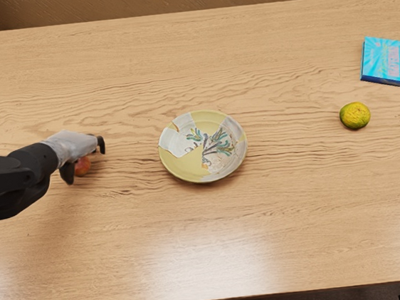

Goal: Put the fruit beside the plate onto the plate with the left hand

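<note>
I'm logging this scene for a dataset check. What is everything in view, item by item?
plate: one, yellow and white with a leafy pattern, middle of the table
small fruit: one, orange-red, left of the plate, partly hidden under the left hand
round fruit: one, yellow-green, right of the plate, well apart from it
book: one, blue, far right, cut off by the picture's edge
table: one, light wood
left hand: one, grey on a dark arm, over the small fruit
</note>
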Robot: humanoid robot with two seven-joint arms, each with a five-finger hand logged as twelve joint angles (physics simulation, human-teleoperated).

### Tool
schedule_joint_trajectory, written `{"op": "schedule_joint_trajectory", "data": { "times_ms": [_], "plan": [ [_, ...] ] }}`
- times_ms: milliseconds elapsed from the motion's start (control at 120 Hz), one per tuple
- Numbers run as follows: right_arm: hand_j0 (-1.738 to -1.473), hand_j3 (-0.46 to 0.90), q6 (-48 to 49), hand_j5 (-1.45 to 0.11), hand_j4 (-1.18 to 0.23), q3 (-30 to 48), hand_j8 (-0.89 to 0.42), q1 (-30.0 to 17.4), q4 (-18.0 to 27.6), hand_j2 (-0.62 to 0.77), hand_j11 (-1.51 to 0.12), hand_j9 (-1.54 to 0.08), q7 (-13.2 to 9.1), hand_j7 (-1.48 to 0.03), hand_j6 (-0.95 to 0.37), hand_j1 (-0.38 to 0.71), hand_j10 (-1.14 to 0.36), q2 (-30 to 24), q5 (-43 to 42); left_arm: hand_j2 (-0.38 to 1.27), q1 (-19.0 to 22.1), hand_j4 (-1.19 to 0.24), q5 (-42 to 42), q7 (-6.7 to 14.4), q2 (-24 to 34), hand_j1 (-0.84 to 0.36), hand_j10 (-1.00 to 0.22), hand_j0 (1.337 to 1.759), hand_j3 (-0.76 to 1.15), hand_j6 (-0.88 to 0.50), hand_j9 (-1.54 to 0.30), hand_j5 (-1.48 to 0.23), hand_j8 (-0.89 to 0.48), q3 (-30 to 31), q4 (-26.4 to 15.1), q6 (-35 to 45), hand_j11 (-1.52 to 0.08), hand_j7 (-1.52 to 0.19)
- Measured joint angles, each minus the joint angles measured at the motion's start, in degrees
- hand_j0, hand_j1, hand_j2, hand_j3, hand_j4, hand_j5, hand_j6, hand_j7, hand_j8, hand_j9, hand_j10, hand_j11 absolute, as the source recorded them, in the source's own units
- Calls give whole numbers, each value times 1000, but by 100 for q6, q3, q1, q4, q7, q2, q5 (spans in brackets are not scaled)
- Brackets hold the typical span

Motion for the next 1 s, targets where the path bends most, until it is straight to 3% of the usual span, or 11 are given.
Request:
{"op": "schedule_joint_trajectory", "data": {
  "times_ms": [208, 458, 608, 708, 1000],
  "plan": [
    [-1658, 0, 0, -43, -33, 1, -33, -1, -1, -7, -43, -43, 0, -43, -33, -310, -33, 0, 0, 112, 17, -52, 12, 3, 3, -279, -541, 1657, 0, -35, -710, -894, -492, 0, 1, 13, -709, -897],
    [-1658, 0, 0, -43, -33, 0, -33, 0, -2, -7, -43, -43, 1, -43, -33, -310, -33, 0, 0, 223, 18, -273, -17, -16, 35, -326, -603, 1657, 0, -235, -789, -628, -447, 1, -16, 162, -789, -654],
    [-1658, 0, 0, -43, -33, 1, -33, 1, -1, -7, -43, -43, 0, -43, -33, -310, -33, 0, 0, 270, 18, -470, -29, -12, 52, -354, -633, 1657, 0, -450, -829, -759, -417, 3, -16, 234, -829, -772],
    [-1658, 0, 0, -43, -33, 1, -33, 1, -1, -7, -43, -43, -1, -43, -33, -310, -33, 0, 0, 351, 10, -559, -24, -10, 46, -344, -658, 1657, 0, -495, -863, -819, -457, 3, -13, 294, -863, -827],
    [-1658, 0, 0, -43, -33, 1, -33, -1, -1, -7, -43, -43, 0, -43, -33, -310, -33, 0, 0, 437, 36, -758, -95, -13, 10, -332, -707, 1651, 0, -423, -1089, -1088, -414, 18, -12, 317, -1090, -1070]
  ]
}}
